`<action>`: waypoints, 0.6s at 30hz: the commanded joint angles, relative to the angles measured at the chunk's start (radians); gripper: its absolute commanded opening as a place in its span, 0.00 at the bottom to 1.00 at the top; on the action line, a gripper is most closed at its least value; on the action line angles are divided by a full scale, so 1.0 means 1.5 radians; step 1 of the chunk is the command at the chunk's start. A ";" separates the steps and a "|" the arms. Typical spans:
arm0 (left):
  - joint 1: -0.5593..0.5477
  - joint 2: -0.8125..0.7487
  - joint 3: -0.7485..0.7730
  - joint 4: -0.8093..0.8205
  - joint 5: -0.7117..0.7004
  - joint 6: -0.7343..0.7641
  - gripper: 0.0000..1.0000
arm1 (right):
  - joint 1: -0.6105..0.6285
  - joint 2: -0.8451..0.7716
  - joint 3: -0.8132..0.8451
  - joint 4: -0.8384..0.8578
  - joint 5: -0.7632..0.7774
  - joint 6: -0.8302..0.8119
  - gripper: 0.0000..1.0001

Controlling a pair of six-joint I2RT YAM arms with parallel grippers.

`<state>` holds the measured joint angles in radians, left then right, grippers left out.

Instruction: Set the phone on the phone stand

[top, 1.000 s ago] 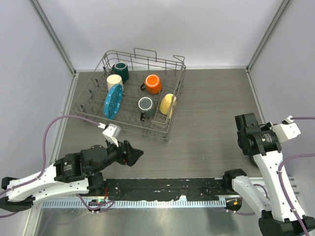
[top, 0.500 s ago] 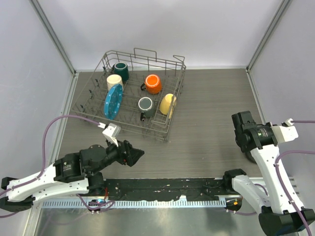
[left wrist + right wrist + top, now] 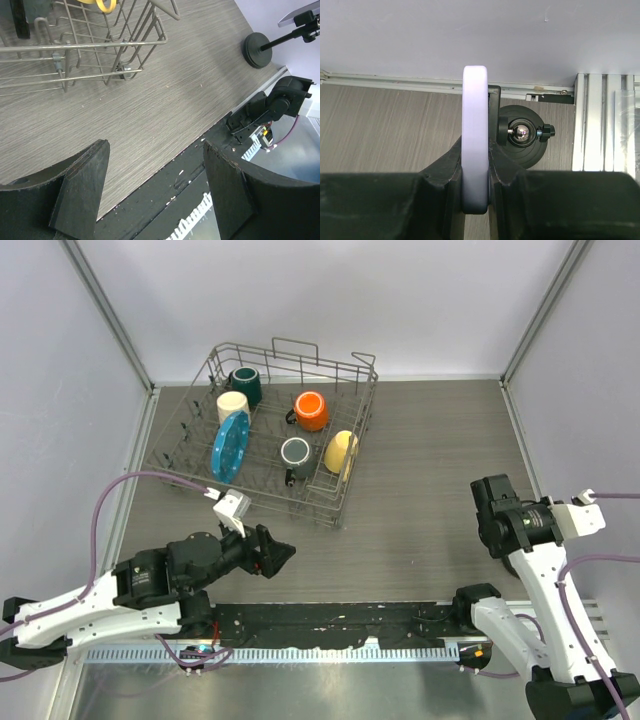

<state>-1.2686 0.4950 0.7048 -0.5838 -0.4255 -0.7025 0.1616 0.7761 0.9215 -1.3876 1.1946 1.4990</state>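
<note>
Pale lilac-white against black: your right gripper is clamping the phone edge-on, both fingers pressing on its flat faces, as the right wrist camera is showing it. You are holding the phone upright just beside the phone stand, whose round black base and shiny ball joint are sitting at the phone's 3 o'clock side. Whether the phone is touching the stand cannot be told from this angle.

From above, that arm is reaching over the 4 o'clock part of the grey wood-grain table, close to the right wall, and is covering the stand there. The left wrist camera is catching the disc base resting on the table at 1 o'clock in its frame, with the thin arm slanting up toward the pale phone in the top corner.

Your left gripper is hovering high at 7 o'clock, its fingers standing wide apart above the table's near edge. At 11 o'clock the wire dish rack is carrying several mugs and a blue plate.
</note>
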 commanded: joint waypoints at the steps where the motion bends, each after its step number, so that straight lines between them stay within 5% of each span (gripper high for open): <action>1: 0.002 0.000 0.025 0.027 -0.002 0.005 0.79 | 0.000 -0.015 0.011 -0.008 0.118 -0.005 0.16; 6: 0.002 -0.001 0.027 0.020 0.001 0.000 0.79 | 0.000 -0.022 0.000 0.030 0.121 -0.043 0.30; 13: 0.001 0.012 0.030 0.023 0.006 0.001 0.79 | 0.000 -0.024 0.019 0.087 0.111 -0.140 0.77; 18: 0.001 0.013 0.036 0.021 0.008 0.000 0.79 | 0.000 -0.048 0.050 0.191 0.093 -0.326 0.87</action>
<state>-1.2686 0.5091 0.7147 -0.5831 -0.4213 -0.7029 0.1616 0.7330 0.9241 -1.2369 1.2861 1.2217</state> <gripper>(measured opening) 0.790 0.860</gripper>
